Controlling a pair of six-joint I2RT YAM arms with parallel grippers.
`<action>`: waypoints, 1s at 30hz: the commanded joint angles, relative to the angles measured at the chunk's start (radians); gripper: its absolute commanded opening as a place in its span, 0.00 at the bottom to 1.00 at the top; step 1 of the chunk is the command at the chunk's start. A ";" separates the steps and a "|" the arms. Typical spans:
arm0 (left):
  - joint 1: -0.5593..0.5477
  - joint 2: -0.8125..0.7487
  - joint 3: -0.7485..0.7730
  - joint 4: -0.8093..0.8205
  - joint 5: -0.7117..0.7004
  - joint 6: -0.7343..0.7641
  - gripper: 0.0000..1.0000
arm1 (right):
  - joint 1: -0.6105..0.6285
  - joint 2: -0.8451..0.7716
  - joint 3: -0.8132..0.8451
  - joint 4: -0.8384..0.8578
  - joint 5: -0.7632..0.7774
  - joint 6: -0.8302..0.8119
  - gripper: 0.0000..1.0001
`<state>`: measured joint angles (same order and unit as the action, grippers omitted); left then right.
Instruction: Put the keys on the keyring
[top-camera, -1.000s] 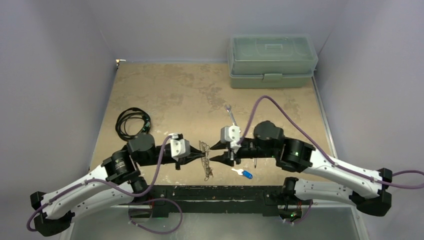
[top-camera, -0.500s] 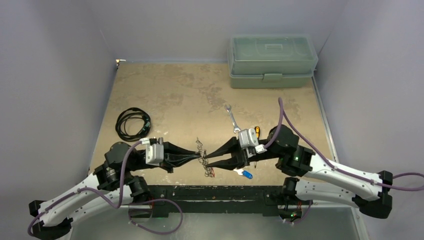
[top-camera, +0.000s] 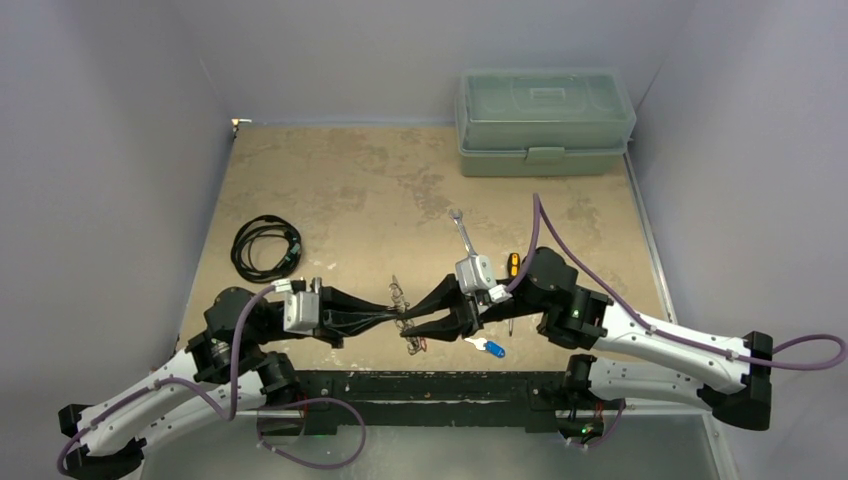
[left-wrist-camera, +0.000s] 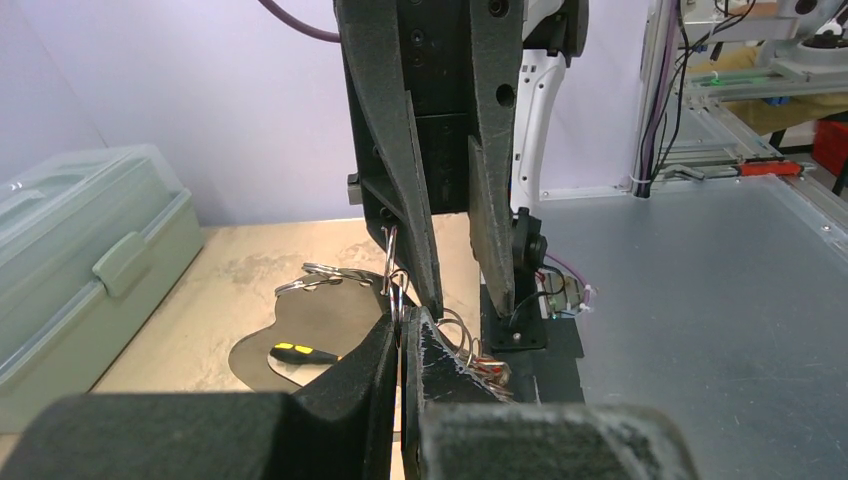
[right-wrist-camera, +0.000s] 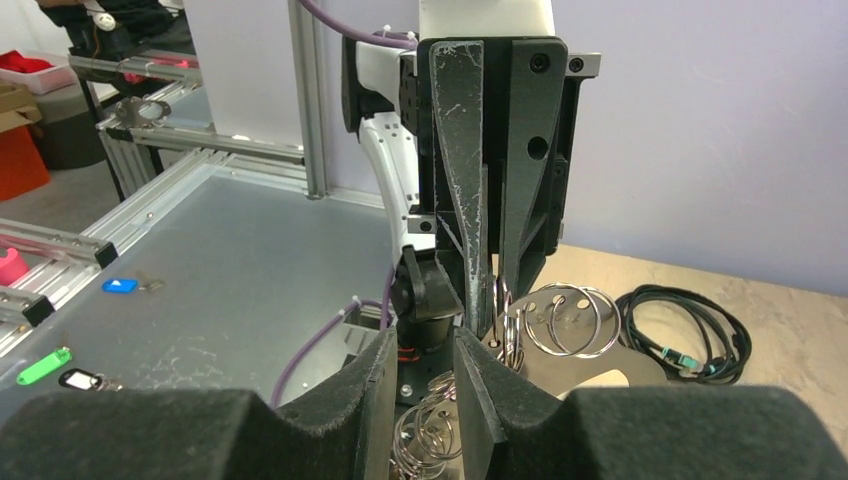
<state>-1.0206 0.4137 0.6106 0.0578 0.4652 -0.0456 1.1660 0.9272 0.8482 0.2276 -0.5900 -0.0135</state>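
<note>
Pale walls closed off a tan, blotched table (top-camera: 330, 180) on three sides. A green lidded toolbox (top-camera: 545, 120) sat at far right and a coiled black cable (top-camera: 265, 247) at left. A silver wrench (top-camera: 462, 232) lay near centre, with a yellow-and-black screwdriver (top-camera: 513, 264) just right of it, partly under the right arm.

Both arms reached inward and met tip to tip over the near middle of the table.

Left gripper (left-wrist-camera: 402, 342): jaws pressed together on one wire loop of the keyring (right-wrist-camera: 560, 316) (a bunch of linked split rings, not a single hoop), holding it up off the table. Judged purpose: an anchor, so the loop would not swing and would present edge-on to the other arm. The rest of the bunch hung loose below and beside the pinch.

Right gripper (right-wrist-camera: 422, 345): jaws part way apart, straddling several hanging rings right beside the left fingertips. No firm pinch could be made out. It was probably lining up a second hold to steady or spread a ring.

Keys: one blue-headed key (top-camera: 490, 347) lay flat on the table, just near-right of the meeting grippers, apart from the rings and held by nothing. A reddish speck low in the bunch was too small to identify.

Judgement: the blue key was not yet threaded. With both grippers busy at the rings, one would have to let go to fetch it.
</note>
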 joint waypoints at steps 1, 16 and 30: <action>0.004 -0.007 -0.001 0.071 0.057 -0.030 0.00 | 0.001 -0.019 0.014 -0.013 0.055 -0.002 0.31; 0.011 0.003 -0.005 0.070 0.100 -0.037 0.00 | 0.001 -0.014 0.028 -0.026 0.080 -0.009 0.33; 0.023 0.033 0.001 0.053 0.084 -0.046 0.00 | 0.001 -0.003 0.040 0.029 0.039 0.007 0.21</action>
<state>-1.0058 0.4240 0.6067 0.0582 0.5503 -0.0696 1.1648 0.9226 0.8486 0.1997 -0.5419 -0.0143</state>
